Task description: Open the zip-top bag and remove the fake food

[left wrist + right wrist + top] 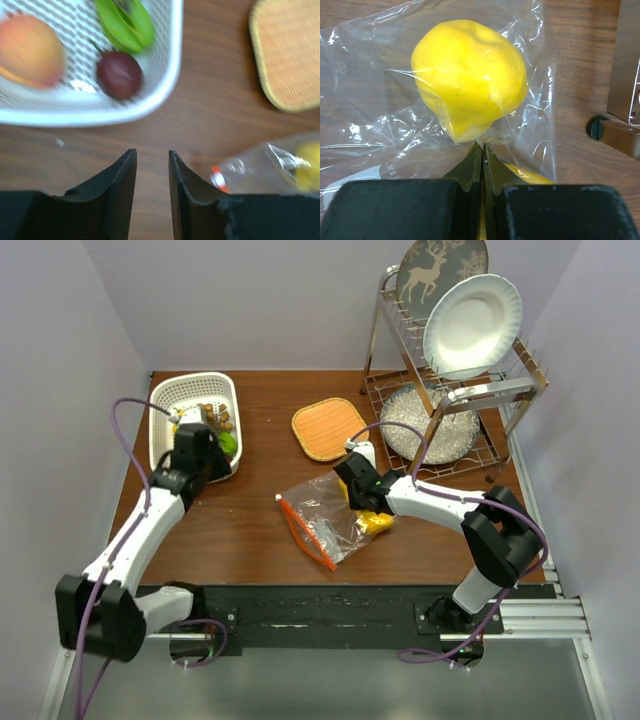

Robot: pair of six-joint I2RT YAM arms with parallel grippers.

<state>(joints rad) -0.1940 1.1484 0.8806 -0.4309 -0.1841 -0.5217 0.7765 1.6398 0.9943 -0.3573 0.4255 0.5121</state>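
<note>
The clear zip-top bag [325,518] lies mid-table, its orange-red zipper strip [303,535] at the near left. My right gripper [483,146] is shut on a pinch of the bag's plastic [365,115] just below a yellow fake fruit [470,77] inside it; a second yellow piece [530,175] shows beside the fingers. The white basket [193,420] at the back left holds a peach [31,50], a green piece [125,22] and a dark purple piece [118,75]. My left gripper [152,157] is open and empty, over bare table just in front of the basket.
The square woven orange mat [329,427] lies behind the bag. A metal dish rack [450,390] with a white plate [471,324], a deer-print plate and a glass dish stands at the back right. A rack foot [596,127] is close to my right gripper.
</note>
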